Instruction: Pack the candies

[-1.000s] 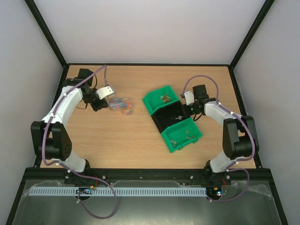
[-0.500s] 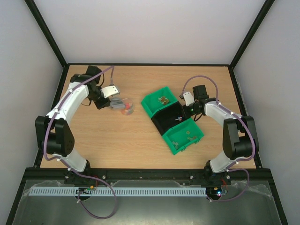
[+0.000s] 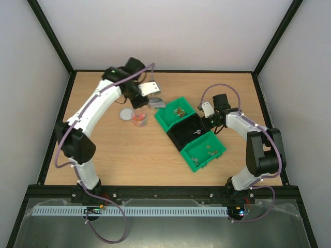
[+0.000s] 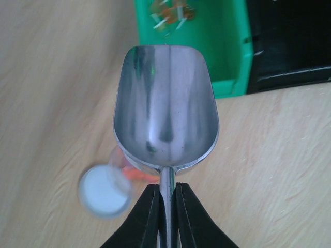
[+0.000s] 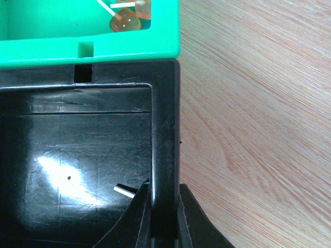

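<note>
We see the left gripper (image 4: 166,190) clamping the scoop (image 4: 165,111), seemingly empty. The right gripper (image 5: 164,192) pinches the black bin (image 5: 77,150) by its wall.

Both arms (image 3: 96,103): white shells; black joints (image 3: 77,148) and bases (image 3: 239,195); lilac cables (image 3: 220,86) looping alongside.

This is a robotics lab test cell. A left arm (image 3: 98,103) and a right arm (image 3: 248,129) are bolted to a black rail (image 3: 165,194) well behind both pincers, at the near edge of a wood-grain worktop (image 3: 129,155). Plain white panels (image 3: 165,31) in a black frame (image 3: 51,36) rise beyond the left pincer (image 4: 166,187) and outside the right pincer (image 5: 164,191). A slotted cable duct (image 3: 155,211) runs along the rail.
</note>
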Available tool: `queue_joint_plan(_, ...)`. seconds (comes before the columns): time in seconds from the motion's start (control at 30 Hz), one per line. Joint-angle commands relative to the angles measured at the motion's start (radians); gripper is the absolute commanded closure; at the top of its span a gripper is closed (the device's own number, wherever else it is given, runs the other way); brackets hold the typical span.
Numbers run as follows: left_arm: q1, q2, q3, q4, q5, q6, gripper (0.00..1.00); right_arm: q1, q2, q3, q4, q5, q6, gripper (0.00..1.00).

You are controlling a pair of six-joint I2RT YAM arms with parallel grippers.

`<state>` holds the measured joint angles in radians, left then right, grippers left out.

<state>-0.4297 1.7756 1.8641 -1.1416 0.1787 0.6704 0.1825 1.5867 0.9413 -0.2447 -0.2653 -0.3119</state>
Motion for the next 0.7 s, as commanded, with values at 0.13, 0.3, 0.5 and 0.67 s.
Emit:
queue_joint_plan(0.13, -0.13, 0.178, 0.13, -0.143, 0.006, -0.176, 0.98, -0.003, -0.024, 0.001, -0.116, 0.013, 0.003, 0.99)
queue_joint_plan(0.3, -0.2, 0.255, 0.159, -0.12, -0.067, -0.27, 0.98, 0.001, -0.022, 0.005, -0.115, 0.016, 0.039, 0.99)
queue_joint_plan(0.5, -0.236, 0.341, 0.19, -0.105, -0.131, -0.352, 0.98, 0.012, -0.023, 0.009, -0.121, 0.032, 0.075, 0.99)
queue_joint_plan(0.67, -0.248, 0.387, 0.195, -0.083, -0.166, -0.4, 0.98, 0.026, -0.034, 0.0, -0.12, 0.062, 0.106, 0.99)
